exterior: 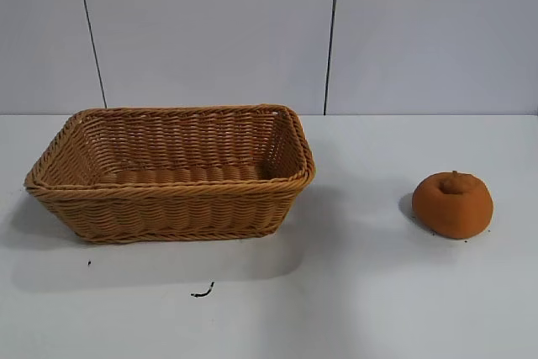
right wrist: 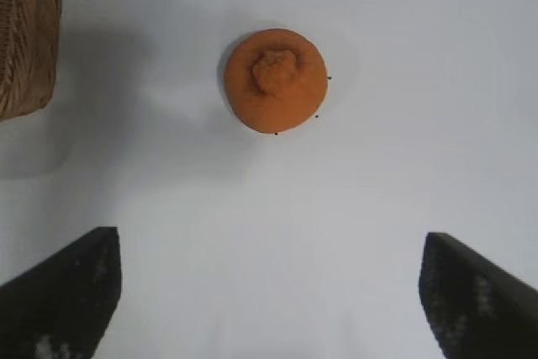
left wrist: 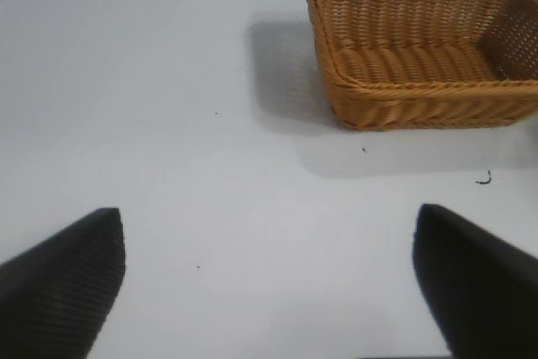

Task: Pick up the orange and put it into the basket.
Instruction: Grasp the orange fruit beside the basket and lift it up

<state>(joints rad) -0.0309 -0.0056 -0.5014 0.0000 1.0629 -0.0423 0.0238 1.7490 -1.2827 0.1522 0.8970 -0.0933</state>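
A: Where is the orange (exterior: 452, 205) sitting?

B: It is resting on the white table (exterior: 353, 292), stem nub up, well apart from the basket (exterior: 172, 208) and off to the right of it in the exterior view. Nothing is touching it.

A: And the basket?

B: It is standing upright on the table toward the left, with nothing lying inside it. A small dark squiggle (exterior: 203, 292) is lying on the table in front of it.

A: What is the right tool (right wrist: 269, 292) doing?

B: It is hanging above the table with its fingers (right wrist: 63, 292) spread wide, pinching nothing. The orange is showing beyond the fingertips, between their lines but apart from both.

A: And the left tool (left wrist: 269, 283)?

B: Its fingers (left wrist: 67, 283) are also standing wide apart, gripping nothing. It is pointing over bare table, with the basket farther off to one side.
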